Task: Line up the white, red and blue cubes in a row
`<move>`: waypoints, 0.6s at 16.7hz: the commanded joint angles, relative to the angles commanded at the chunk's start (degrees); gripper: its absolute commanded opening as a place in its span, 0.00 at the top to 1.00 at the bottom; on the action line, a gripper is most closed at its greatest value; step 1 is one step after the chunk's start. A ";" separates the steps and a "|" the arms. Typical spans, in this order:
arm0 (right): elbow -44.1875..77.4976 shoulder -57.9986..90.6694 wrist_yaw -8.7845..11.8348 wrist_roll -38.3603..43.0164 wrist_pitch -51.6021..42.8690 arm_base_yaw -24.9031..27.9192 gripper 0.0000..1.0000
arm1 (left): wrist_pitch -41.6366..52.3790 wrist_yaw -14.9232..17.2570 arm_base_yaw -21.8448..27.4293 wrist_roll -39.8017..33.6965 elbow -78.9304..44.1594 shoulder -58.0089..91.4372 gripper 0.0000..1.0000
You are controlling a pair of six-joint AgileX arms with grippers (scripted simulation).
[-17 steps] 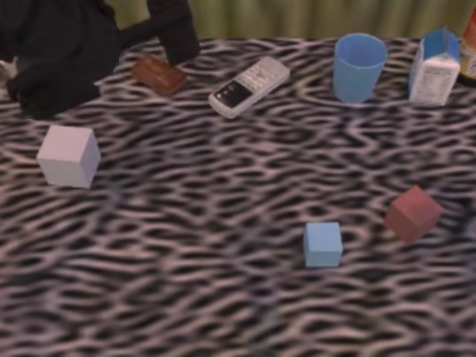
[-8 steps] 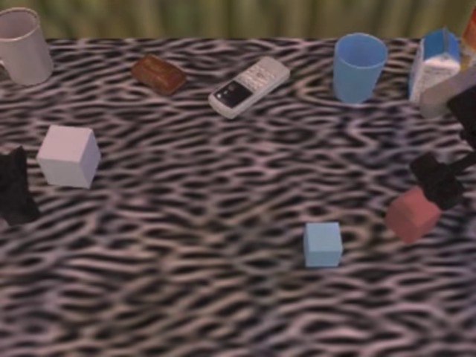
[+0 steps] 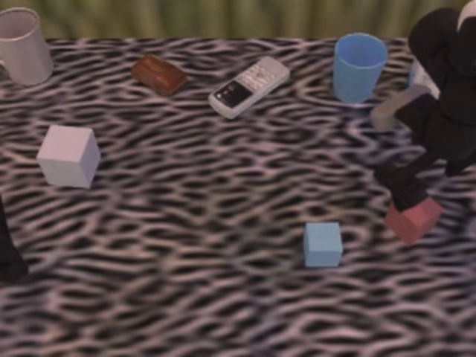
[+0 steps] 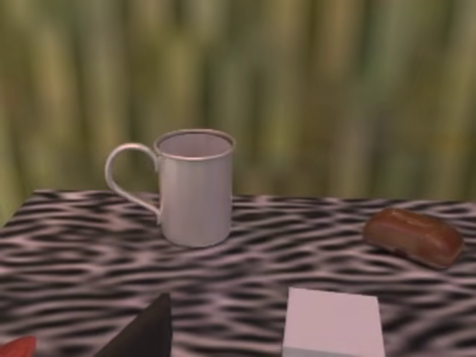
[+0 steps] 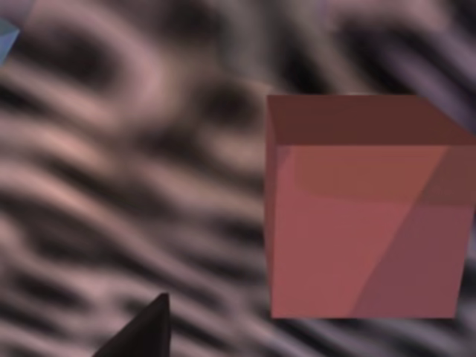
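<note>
at the top view's far left edge only a dark sliver of the left gripper [image 3: 7, 256] shows, low and near the front, well apart from the white cube [image 3: 68, 155]; whether its fingers are wide or narrow i cannot tell. that cube sits on the tabletop [image 3: 193, 297] at the left, with a pale mug [image 3: 26, 44] in the back left corner. the blue cube [image 3: 322, 244] rests right of centre, near the front.

at the right, the right gripper [image 3: 409, 195] hangs over the back edge of the red cube [image 3: 415, 218]. the arm covers part of the cube, and i cannot tell how wide the fingers stand or whether they touch it. the step looks like taking the red cube. to do it well, centre the fingers over the cube, turn them square to its skewed faces, descend fully before closing, and keep clear of the blue cube. the right wrist view shows the red cube close and off to one side, with only one dark fingertip [image 5: 141, 331] visible.
</note>
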State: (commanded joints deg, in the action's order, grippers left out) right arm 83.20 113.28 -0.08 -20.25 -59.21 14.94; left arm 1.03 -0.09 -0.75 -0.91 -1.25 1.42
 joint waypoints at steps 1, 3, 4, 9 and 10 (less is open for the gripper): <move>0.61 0.73 0.00 -0.13 -0.36 0.10 0.00 | -0.72 0.06 -0.28 0.64 0.89 -0.99 0.00; 0.88 1.07 0.00 -0.19 -0.52 0.14 0.00 | -1.03 0.09 -0.40 0.91 1.25 -1.42 0.00; 0.88 1.07 0.00 -0.19 -0.52 0.14 0.00 | -1.03 0.09 -0.40 0.91 1.25 -1.42 0.00; -0.20 2.35 -0.01 -0.25 1.70 0.02 0.00 | -1.03 0.09 -0.40 0.91 1.25 -1.42 0.00; -1.17 3.14 -0.02 -0.24 3.51 0.06 0.00 | -1.03 0.09 -0.40 0.91 1.25 -1.42 0.00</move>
State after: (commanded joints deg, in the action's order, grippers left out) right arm 82.04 116.43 -0.10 -20.49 -55.70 15.01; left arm 0.00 0.00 -1.15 0.00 0.00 0.00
